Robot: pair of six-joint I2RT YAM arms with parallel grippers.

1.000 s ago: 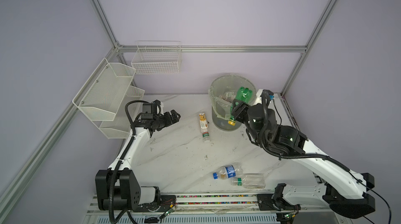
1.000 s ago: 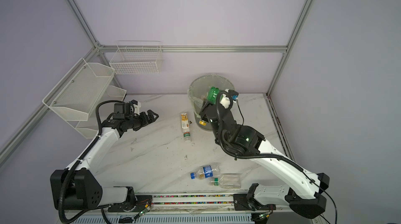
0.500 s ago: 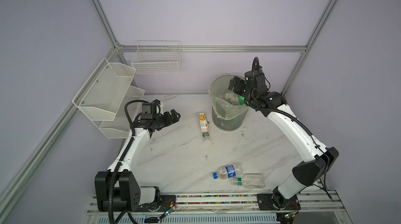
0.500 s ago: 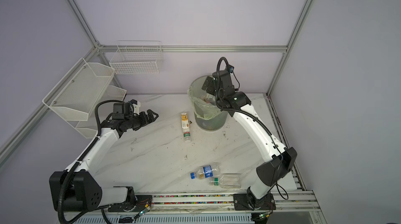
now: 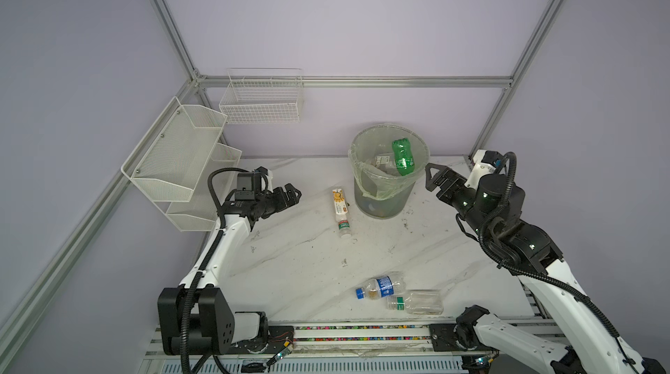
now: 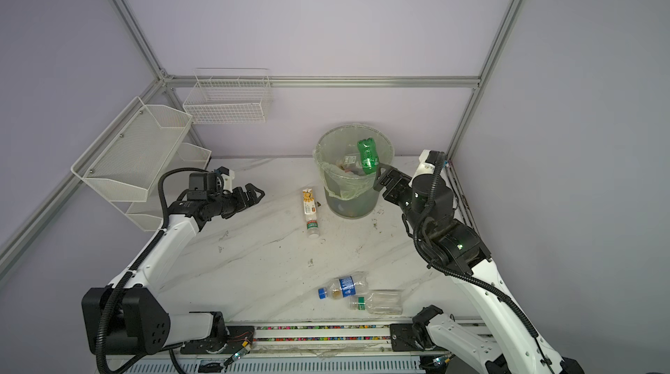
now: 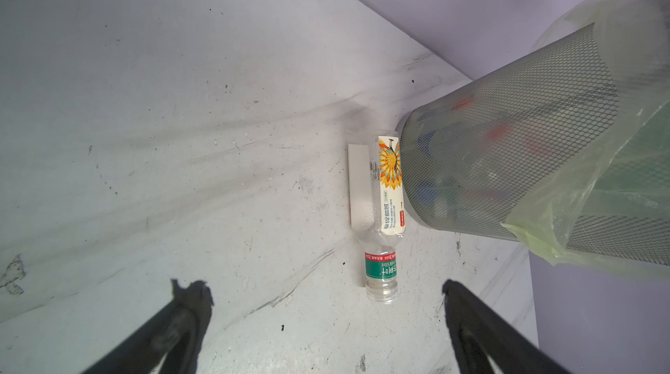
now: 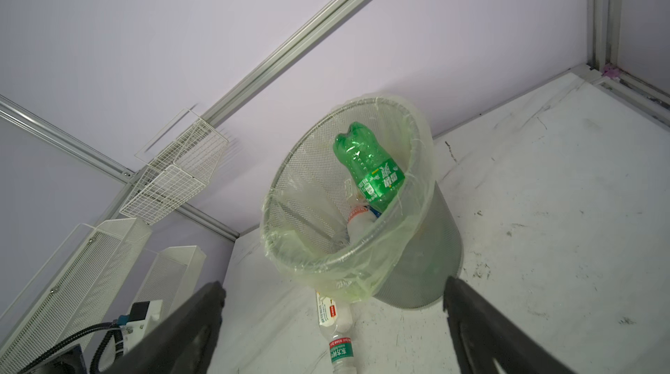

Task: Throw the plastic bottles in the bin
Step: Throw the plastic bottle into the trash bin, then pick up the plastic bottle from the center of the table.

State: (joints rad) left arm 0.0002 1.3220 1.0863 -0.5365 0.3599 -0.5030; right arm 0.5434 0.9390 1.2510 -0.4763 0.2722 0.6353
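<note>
The green bottle (image 5: pixel 401 156) is in the bin (image 5: pixel 377 205) and both right claw (image 5: pixel 428 177) and left claw (image 5: pixel 294 194) gape empty, so the next move is likely a grasp on the white-label bottle (image 5: pixel 340 209) lying on the bench (image 5: pixel 290 263) beside the bin.

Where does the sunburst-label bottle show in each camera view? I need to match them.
In a top view: the sunburst-label bottle lies beside the bin.
In a top view: sunburst-label bottle, same place.
Left wrist: sunburst-label bottle beside the bin's base.
Right wrist: sunburst-label bottle behind the bin, part hidden.
Shared landmark: the bin.
</note>
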